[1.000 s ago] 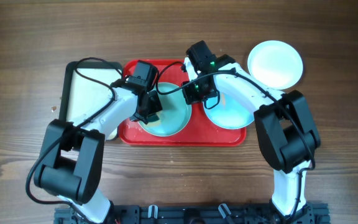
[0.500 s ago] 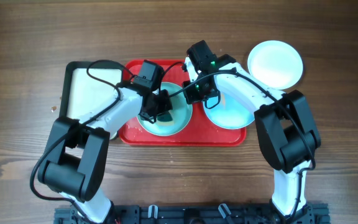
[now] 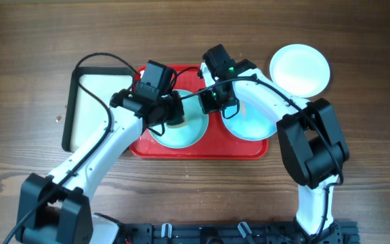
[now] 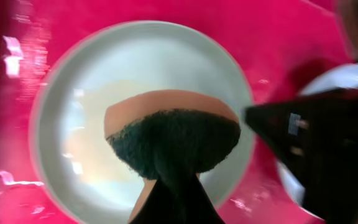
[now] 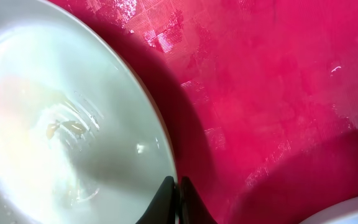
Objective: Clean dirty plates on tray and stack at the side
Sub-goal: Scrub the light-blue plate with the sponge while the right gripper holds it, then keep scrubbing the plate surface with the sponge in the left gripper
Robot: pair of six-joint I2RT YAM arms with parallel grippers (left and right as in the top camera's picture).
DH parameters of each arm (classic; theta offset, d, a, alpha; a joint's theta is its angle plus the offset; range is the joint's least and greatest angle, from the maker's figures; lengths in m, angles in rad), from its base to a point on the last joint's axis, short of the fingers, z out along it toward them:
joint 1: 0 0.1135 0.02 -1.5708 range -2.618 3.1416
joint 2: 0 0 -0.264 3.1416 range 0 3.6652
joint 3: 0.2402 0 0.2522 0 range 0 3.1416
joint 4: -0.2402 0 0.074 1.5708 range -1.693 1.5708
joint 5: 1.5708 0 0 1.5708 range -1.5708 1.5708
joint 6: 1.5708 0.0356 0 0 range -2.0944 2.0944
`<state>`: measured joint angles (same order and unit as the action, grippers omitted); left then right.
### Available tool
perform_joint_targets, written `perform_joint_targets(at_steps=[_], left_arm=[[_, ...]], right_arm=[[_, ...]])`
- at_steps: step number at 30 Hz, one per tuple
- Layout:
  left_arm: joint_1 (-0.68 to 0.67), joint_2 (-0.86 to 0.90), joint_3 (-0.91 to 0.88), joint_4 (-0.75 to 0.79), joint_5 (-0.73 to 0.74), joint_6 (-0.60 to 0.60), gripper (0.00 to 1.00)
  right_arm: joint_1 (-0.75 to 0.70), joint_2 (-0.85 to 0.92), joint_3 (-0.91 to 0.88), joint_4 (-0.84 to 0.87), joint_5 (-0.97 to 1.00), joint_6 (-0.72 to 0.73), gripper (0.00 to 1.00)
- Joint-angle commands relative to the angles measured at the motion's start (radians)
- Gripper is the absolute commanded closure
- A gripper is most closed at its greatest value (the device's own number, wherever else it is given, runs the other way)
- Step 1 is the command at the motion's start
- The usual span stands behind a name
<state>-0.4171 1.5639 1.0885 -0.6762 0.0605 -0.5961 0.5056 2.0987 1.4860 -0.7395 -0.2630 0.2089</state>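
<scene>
The red tray [image 3: 195, 150] holds two pale blue plates. Over the left plate [image 3: 188, 135] my left gripper [image 3: 170, 115] is shut on an orange sponge [image 4: 173, 134], dark scouring side down above the plate [image 4: 142, 62]. My right gripper [image 3: 207, 103] is shut on that plate's right rim; in the right wrist view its fingertips [image 5: 178, 186] pinch the edge of the plate [image 5: 61, 124], which carries wet smears and a small residue spot. The second blue plate [image 3: 249, 123] lies on the tray's right half. A white plate [image 3: 300, 69] sits on the table at the back right, off the tray.
A black-rimmed cream tray [image 3: 90, 102] lies left of the red tray. Both grippers are above the red tray's middle, close to each other. Bare wooden table [image 3: 202, 196] surrounds the trays.
My left arm has swung off the cream tray and its gripper has lifted the sponge up off the left plate. The right gripper has stayed on the rim.
</scene>
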Motion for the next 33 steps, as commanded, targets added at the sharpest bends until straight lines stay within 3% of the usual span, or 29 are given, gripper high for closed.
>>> perform_joint_targets(at_steps=[1,33], left_arm=[[-0.004,-0.001,0.012,-0.021,-0.145,0.015,0.96],[-0.004,0.056,0.009,-0.025,-0.145,0.015,0.96]], right_arm=[[0.008,-0.008,-0.007,0.002,-0.019,0.001,0.96],[0.008,-0.008,-0.007,0.005,-0.019,0.000,0.96]])
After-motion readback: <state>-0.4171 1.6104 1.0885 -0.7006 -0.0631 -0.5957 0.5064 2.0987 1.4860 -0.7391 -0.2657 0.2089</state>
